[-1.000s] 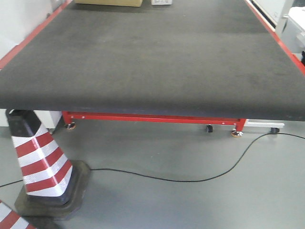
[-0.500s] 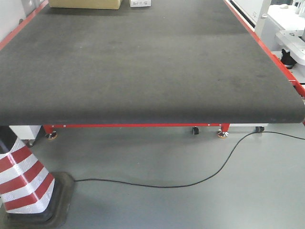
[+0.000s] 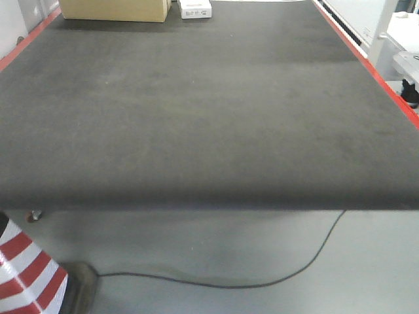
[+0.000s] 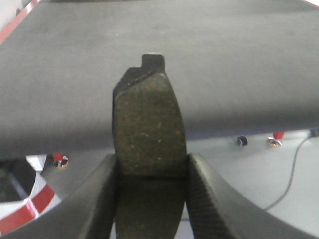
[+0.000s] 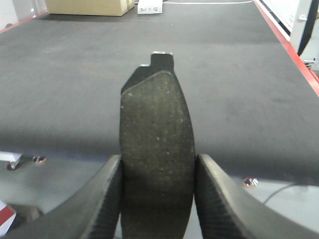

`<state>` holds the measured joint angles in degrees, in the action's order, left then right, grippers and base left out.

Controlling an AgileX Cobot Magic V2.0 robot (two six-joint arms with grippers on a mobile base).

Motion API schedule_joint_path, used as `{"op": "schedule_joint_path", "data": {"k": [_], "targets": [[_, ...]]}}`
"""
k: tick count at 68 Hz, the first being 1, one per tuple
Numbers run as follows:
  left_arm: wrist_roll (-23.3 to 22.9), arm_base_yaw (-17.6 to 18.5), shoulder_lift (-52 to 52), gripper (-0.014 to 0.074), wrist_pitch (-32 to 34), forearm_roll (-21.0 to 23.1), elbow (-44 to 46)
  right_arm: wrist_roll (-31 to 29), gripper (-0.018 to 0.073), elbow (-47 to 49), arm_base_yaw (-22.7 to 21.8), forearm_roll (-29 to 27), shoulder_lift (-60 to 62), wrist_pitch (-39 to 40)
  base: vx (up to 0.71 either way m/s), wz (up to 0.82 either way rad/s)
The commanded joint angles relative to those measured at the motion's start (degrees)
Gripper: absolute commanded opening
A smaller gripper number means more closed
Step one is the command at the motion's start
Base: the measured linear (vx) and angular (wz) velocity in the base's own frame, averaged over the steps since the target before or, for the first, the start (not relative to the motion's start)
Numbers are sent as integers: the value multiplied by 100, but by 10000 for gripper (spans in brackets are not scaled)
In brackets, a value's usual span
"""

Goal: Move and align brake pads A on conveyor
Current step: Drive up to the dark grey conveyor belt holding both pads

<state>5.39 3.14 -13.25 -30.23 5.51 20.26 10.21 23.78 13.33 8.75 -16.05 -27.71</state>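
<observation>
Grey floor [image 3: 366,261] nearest in front view, w/ red-white striped cone [image 3: 26,268] at bottom L corner and thin black cable [image 3: 216,282] looping across beneath the belt's near edge.

L wrist view: left gripper [image 4: 152,158] clenched on one of the brake pads A, the left-held pad [image 4: 147,119]. Both fingers press its long edges. Pad stands upright btwn them, speckled grey-brown face to camera, dark backing tab poking out at top. Lower half in shadow. Behind it: near edge of belt, floor below.

R wrist view: same arrangement. right gripper [image 5: 158,159] clamped on the right-held pad [image 5: 157,114], upright, face to camera, backing tab on top. Ribbed fingers touch both long edges. Belt edge runs behind pad approx. at mid-height.

Neither pad rests on belt; both are carried in the fingers. Cannot tell from these views how near the belt edge they hang.

Conveyor [image 3: 209,118] fills most of front view: wide, matte dark grey, felt-like. Red edge strip [image 3: 386,91] along R side, another at far L. At far end, cardboard box [image 3: 114,9] and just beside it a small white box [image 3: 195,8].
</observation>
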Motion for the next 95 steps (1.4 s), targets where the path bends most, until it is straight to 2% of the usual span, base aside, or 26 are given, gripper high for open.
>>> {"op": "schedule_joint_path", "data": {"k": [1,95], "targets": [[1,22,-61,-6,564,59,166,-28,-4,186,-3,70,-54,592,33,4],[1,22,-61,-6,564,59,166,-28,-4,186,-3,70,-54,592,27,-1]]}}
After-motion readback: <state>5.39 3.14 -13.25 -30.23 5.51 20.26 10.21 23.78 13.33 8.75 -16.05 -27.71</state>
